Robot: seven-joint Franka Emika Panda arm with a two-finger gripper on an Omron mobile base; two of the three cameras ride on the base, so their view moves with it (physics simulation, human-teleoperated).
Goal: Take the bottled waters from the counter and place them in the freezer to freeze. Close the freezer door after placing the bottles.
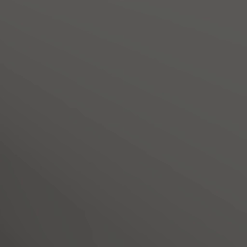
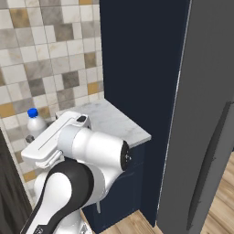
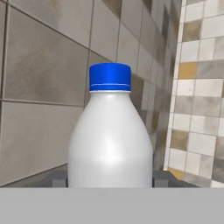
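in the hand view, the plain whitish bottle (image 3: 110,140) stands upright in the centre of the frame, its blue cap (image 3: 110,77) at upper centre. the two dark finger tips (image 3: 58,179) appear at the lower edge of the frame, one at each side of the bottle's body, each touching its flank; the gripper's fingers are wide apart around the bottle. behind the bottle, a wall of large grey-brown tiles (image 3: 39,87) fills the left of the frame, and a wall of small mixed beige, grey and amber tiles (image 3: 197,87) fills the right; the two walls meet in a corner right of the bottle. in the right base view, the same bottle (image 2: 35,122) shows at centre left, its cap uppermost, partly hidden behind the white arm (image 2: 77,155), which occupies the lower left of the frame. the bottle is held in the air left of the counter (image 2: 119,123), a white grey-veined slab in the centre of the frame, close to the tiled wall. below the slab is the navy blue cabinet (image 2: 130,183), and a tall navy panel (image 2: 141,68) rises at upper centre behind it. the freezer door (image 2: 205,128), a flat dark grey panel with a long black bar handle (image 2: 212,160), fills the right of the frame. wooden flooring (image 2: 219,201) shows at lower right. the left base view shows a uniform dark grey surface (image 1: 123,123) without detail; what it belongs to cannot be told.
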